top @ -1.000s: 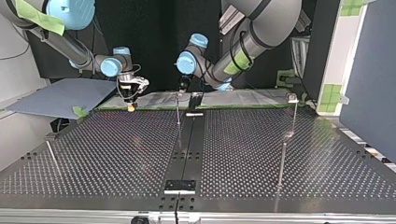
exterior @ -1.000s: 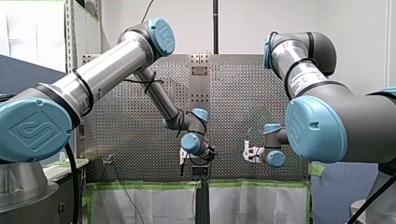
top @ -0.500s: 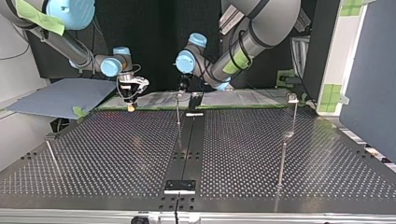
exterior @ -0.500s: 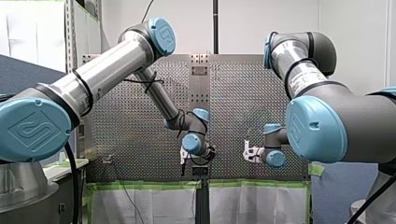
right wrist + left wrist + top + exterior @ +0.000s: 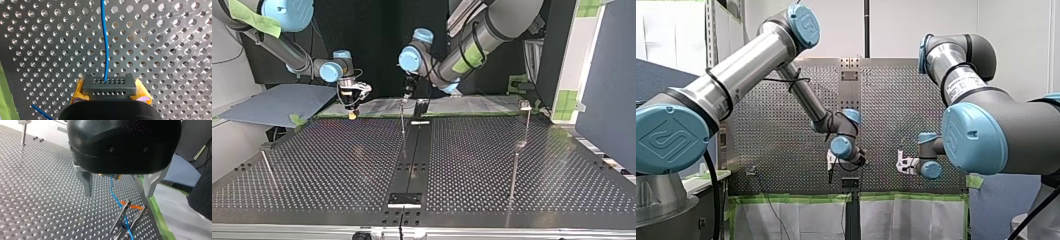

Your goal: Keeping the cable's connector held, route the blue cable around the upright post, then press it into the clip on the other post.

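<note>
Right gripper (image 5: 110, 88): yellow pads clamped on connector (image 5: 109, 86) | blue cable (image 5: 106, 45): runs ahead over table (image 5: 175, 50) | left gripper (image 5: 117, 193): jaws wide, empty, straddling cable near what seems the post (image 5: 123, 212) | advice: lower squarely, pinch lightly, keep slack.

My left arm (image 5: 751, 65) lifts; in the front view its elbow joint (image 5: 803, 20) sits higher than a second ago, its blue cap now close to the upper edge; the forearm (image 5: 803, 97) slopes more steeply down to the wrist (image 5: 842, 146), which rides a little higher too; the left end effector (image 5: 830, 167) rises slightly with it; in the top view the same wrist stands higher against the dark backdrop.
</note>
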Motion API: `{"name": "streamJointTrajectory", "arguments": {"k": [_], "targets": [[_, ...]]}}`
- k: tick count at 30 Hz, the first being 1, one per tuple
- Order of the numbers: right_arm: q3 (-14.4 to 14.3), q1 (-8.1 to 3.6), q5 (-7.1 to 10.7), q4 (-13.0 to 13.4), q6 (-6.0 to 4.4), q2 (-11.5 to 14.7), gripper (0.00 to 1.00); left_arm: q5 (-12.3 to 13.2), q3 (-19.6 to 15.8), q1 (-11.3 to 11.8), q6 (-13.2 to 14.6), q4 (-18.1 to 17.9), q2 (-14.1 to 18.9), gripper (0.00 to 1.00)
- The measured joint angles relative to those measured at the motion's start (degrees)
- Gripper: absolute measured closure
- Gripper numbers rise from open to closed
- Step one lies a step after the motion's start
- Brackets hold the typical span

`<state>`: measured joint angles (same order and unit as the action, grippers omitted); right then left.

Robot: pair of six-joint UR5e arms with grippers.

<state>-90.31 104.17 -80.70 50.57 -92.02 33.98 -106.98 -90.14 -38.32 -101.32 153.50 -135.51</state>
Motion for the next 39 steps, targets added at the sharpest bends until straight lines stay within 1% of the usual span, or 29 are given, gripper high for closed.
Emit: {"name": "streamJointTrajectory", "arguments": {"k": [5, 8, 12, 15, 24, 30, 35, 39], "targets": [[0.04, 0.0, 0.0, -0.01, -0.01, 0.0, 1.0, -1.2, -2.12, 0.3, -1.55, 0.4, 2.12, 0.0], [0.02, 0.0, 0.0, -0.02, -0.01, 0.0, 1.0, -2.26, -3.44, 0.48, -2.49, 1.3, 3.45, 0.0], [0.02, 0.02, 0.0, -0.1, -0.06, 0.0, 1.0, -4.14, -5.43, 0.35, -2.71, 3.15, 5.43, 0.0], [0.01, 0.06, 0.0, -0.16, -0.09, 0.0, 1.0, -5.02, -6.74, 0.43, -2.7, 4.42, 6.75, 0.0], [0.01, 0.06, 0.0, -0.25, -0.33, 0.0, 1.0, -5.4, -10.8, 0.65, -3.34, 8.49, 10.81, 0.0], [0.02, 0.09, 0.0, -0.35, -0.41, 0.0, 1.0, -5.73, -13.67, 0.67, -3.14, 11.13, 13.69, 0.0], [0.03, 0.22, 0.0, -0.32, -0.74, 0.0, 1.0, -6.5, -16.19, 0.71, -3.49, 11.58, 16.2, 0.0], [0.05, 0.27, 0.0, -0.23, -0.87, 0.0, 1.0, -6.87, -18.4, 0.98, -4.72, 10.73, 18.4, 0.0]]}}
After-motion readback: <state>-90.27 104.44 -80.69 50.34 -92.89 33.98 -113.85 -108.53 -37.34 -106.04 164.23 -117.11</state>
